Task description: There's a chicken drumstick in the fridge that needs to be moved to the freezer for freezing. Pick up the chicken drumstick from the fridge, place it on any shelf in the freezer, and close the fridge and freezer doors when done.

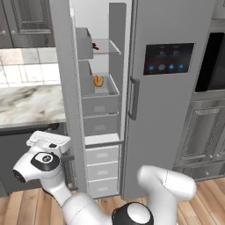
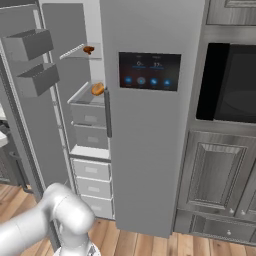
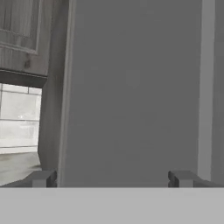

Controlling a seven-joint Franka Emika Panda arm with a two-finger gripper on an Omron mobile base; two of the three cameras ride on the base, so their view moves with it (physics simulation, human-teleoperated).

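Left base view: chicken drumstick [image 1: 95,46] sits on the upper clear shelf [image 1: 107,47] inside the freezer [image 1: 102,101], small reddish-brown lump near the shelf's back left. Right base view has it too [image 2: 88,49], same shelf [image 2: 80,51]. One level down, a golden-orange curved food item [image 1: 98,81] lies in a tray-like shelf; I see it in the right base view as well [image 2: 97,89]. Below that, grey bins, then white drawers [image 1: 102,171] stacked to the floor.

Freezer door [image 2: 22,100] stands swung open, two grey door bins [image 2: 30,44] on its inner face. Fridge door [image 1: 169,101] with the dark panel [image 1: 168,58] and blue icons looks shut, long handle [image 1: 133,97] along its left edge.

Claw [image 3: 112,178] faces a flat grey panel close up, finger tips wide apart at the bottom corners of the hand view, nothing between them. In the left base view the hand [image 1: 47,143] sits low, left of the open door's edge, in front of the marble surface [image 1: 28,104]. Dark oven [image 2: 231,85] and grey cabinets lie right of the fridge. Wood floor [image 1: 26,206] below.
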